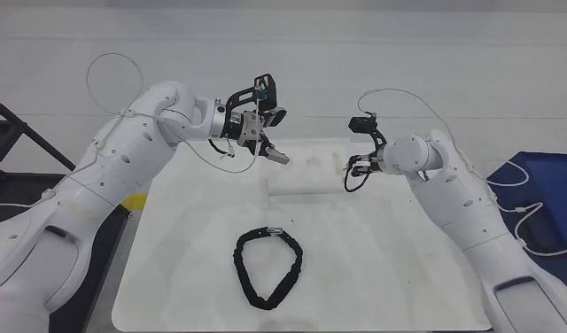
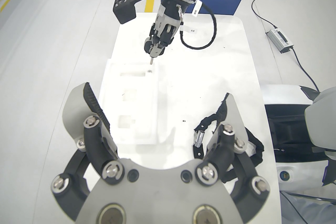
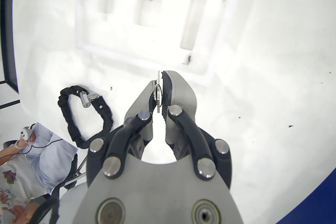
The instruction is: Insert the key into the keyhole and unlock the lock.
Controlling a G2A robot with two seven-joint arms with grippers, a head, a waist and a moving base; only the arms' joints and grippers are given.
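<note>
Over the tray's right end, the right gripper pinches the key tight; the lock lies nearer, well apart. The left gripper gapes empty and should probably steady the lock first.

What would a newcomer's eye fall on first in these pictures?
First, the black chain lock, looped on the white table near its front middle. Then the right tool, shut on a small key beside one end of the white foam tray. The left tool hangs open above the tray's other end.
</note>
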